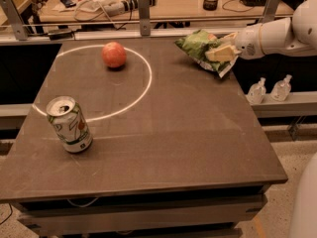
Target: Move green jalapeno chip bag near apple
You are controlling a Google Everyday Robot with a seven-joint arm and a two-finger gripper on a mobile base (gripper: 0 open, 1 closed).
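Observation:
The green jalapeno chip bag (197,47) is a crumpled shiny green foil bag at the table's far right edge. My gripper (220,52) reaches in from the right on a white arm and is shut on the bag's right end, holding it slightly off the table. The apple (114,54) is round and orange-red, resting at the far left of the table, well to the left of the bag.
A green-white soda can (69,124) stands at the front left of the brown table (173,133). A white circle line is drawn around the apple. Two small clear bottles (270,88) stand on a ledge right of the table. A cluttered desk lies behind.

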